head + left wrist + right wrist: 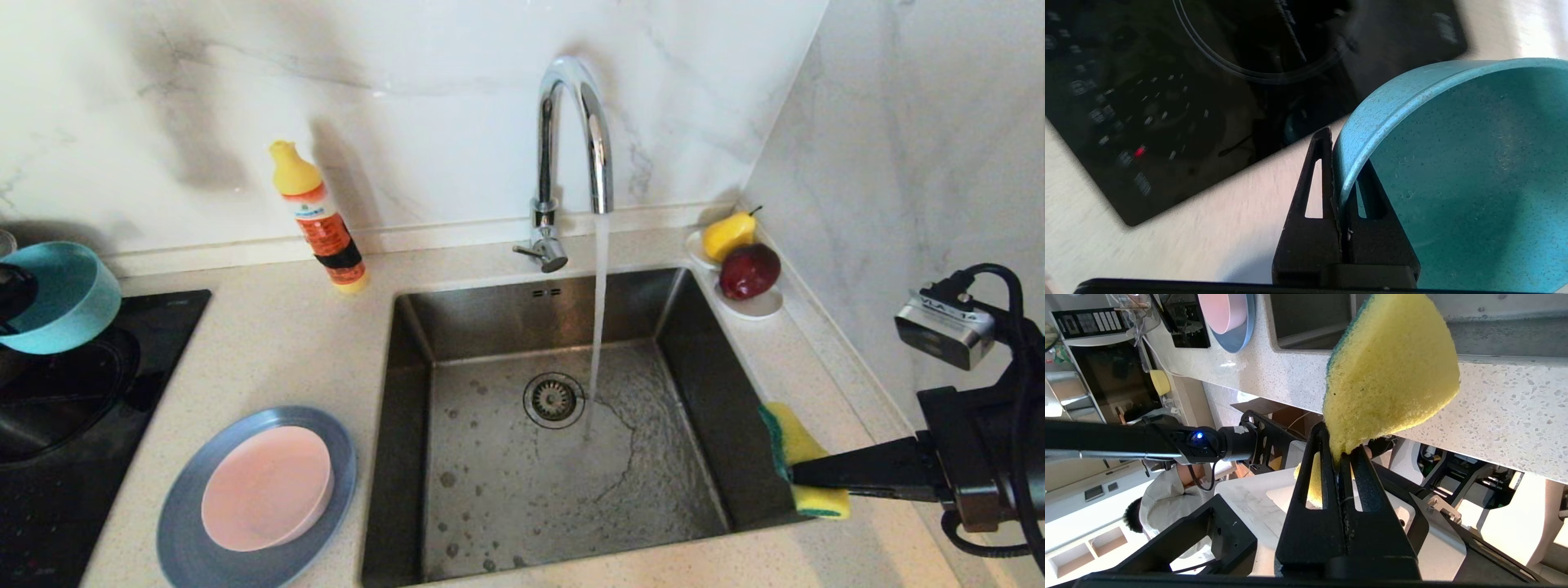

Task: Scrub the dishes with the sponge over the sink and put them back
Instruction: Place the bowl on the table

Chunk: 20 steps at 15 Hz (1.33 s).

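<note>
My left gripper (pixel 1337 143) is shut on the rim of the small teal bowl (pixel 1453 183), one finger inside and one outside. In the head view the teal bowl (pixel 57 298) hangs tilted at the far left, above the black cooktop (pixel 82 425). The blue-grey plate (pixel 184 535) lies on the counter left of the sink (pixel 506 490), with the pink bowl (pixel 265 488) on it. At the sink's right rim my right gripper (pixel 796 474) is shut on the yellow sponge (pixel 800 445), green face toward the basin. In the right wrist view the sponge (pixel 1392 371) bulges out of the shut jaws.
Water runs from the chrome tap (pixel 571 139) into the basin beside the drain strainer (pixel 553 399). A yellow-capped detergent bottle (pixel 318 220) stands at the back of the counter. A white dish (pixel 759 305) with a pear and an apple sits at the back right corner, close to the side wall.
</note>
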### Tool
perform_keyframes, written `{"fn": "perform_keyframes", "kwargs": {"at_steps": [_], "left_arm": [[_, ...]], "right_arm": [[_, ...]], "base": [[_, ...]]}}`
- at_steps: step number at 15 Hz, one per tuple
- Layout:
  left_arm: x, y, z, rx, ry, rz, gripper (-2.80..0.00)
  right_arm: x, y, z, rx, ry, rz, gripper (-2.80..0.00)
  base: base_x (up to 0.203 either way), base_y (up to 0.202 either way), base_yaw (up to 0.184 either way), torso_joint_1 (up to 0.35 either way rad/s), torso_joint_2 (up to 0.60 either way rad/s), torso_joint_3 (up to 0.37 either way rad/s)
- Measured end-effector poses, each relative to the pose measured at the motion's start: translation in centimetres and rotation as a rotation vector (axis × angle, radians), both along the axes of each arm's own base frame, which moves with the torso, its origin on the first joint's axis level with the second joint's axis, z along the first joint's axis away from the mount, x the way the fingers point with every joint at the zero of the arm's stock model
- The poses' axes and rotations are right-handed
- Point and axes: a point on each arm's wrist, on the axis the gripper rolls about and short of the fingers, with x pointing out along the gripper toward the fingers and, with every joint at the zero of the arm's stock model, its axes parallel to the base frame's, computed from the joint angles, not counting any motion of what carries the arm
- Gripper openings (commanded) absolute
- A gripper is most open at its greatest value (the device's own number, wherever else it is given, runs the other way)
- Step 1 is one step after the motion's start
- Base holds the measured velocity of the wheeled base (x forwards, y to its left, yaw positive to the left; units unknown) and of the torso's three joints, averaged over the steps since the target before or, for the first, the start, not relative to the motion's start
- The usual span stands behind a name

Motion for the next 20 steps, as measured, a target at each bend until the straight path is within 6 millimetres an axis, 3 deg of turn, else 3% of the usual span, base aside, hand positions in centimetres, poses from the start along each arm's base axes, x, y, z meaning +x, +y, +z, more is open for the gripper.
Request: {"fn": "perform_keyframes", "kwargs": {"at_steps": [5,10,15,16,20], "left_arm": [[3.9,3.9,-5.1,-0.046,0.047,0.056,-2.8],[4.7,7.0,-8.6,-0.137,0.083,0.064,-2.8],[5.0,7.7,-9.9,-0.157,0.111,0.078,-2.8],[5.0,7.7,-10.1,-0.16,0.117,0.079,0.0],[4.9,7.7,-9.6,-0.154,0.1,0.074,0.0]], "right_arm": [[-0.2,-0.1,-0.5,-0.005,0.013,0.0,-2.8],[-0.5,-0.2,-0.6,-0.006,0.014,0.001,-2.8],[-0.6,-0.2,-0.6,-0.005,0.012,0.001,-2.8],[-0.6,-0.2,-0.6,-0.006,0.014,0.001,-2.8],[-0.6,-0.2,-0.6,-0.006,0.013,0.002,-2.8]], "base": [[0.0,0.0,0.0,0.0,0.0,0.0],[0.0,0.0,0.0,0.0,0.0,0.0],[0.0,0.0,0.0,0.0,0.0,0.0],[0.0,0.0,0.0,0.0,0.0,0.0],[0.0,0.0,0.0,0.0,0.0,0.0]]}}
